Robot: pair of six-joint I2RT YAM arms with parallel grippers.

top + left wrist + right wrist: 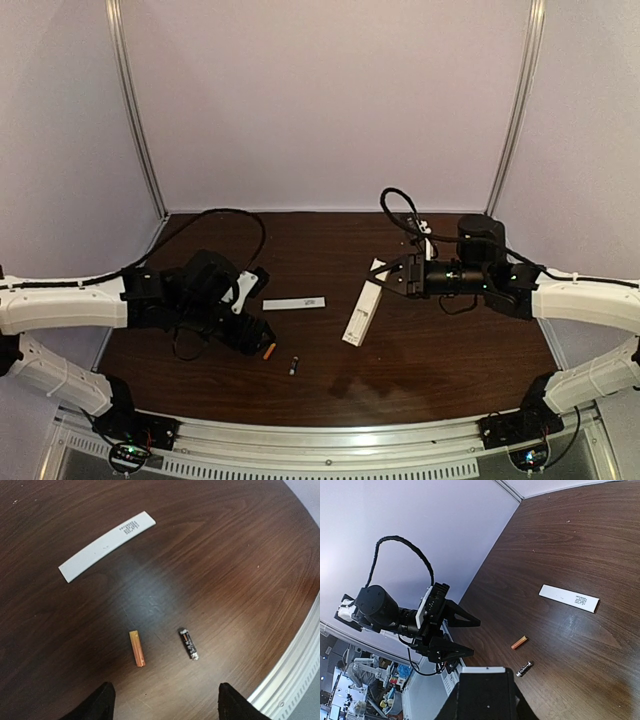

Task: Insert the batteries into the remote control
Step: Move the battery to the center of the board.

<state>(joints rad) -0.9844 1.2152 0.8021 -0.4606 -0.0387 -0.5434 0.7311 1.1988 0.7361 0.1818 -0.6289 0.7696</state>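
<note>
Lying loose, two batteries, one white strip, one remote control, seemingly gripped

The place is a robotics laboratory test cell. A dark wood-grain table is enclosed by plain pale walls, which are framed by aluminium posts. A slotted metal rail is fitted along the bottom of the top view. A white-cased left arm and right arm are bolted there, and black cables are left exposed. At the lower left of the right wrist view, a cluttered equipment room is glimpsed beyond the enclosure.
</note>
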